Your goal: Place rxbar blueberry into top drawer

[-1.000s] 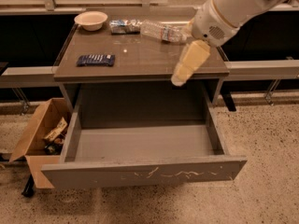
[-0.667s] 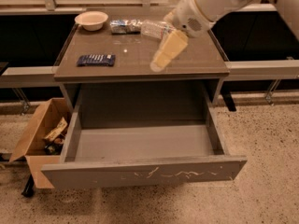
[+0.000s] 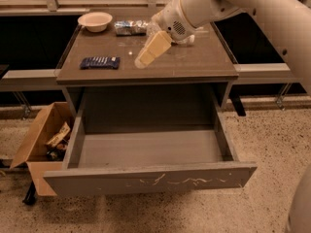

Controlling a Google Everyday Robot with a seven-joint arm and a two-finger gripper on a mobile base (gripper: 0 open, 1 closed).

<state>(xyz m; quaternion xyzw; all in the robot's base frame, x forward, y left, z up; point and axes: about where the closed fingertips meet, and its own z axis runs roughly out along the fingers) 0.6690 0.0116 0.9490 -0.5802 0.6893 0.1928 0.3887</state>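
Note:
The rxbar blueberry [image 3: 99, 62] lies flat on the left side of the brown cabinet top [image 3: 194, 64]. It is a dark navy bar with pale lettering. The top drawer [image 3: 150, 181] is pulled fully open below the top, and nothing shows inside it. My gripper [image 3: 141, 60] hangs over the middle of the cabinet top, to the right of the bar and apart from it. It holds nothing that I can see.
A white bowl [image 3: 95, 21], a crinkly silver-blue packet [image 3: 130, 27] and a clear bottle, partly hidden by my arm, sit at the back of the top. An open cardboard box [image 3: 41, 140] with scraps stands on the floor at the left.
My arm and gripper have moved left across the cabinet top, from its right edge to its middle, closer to the bar. Nothing else has moved.

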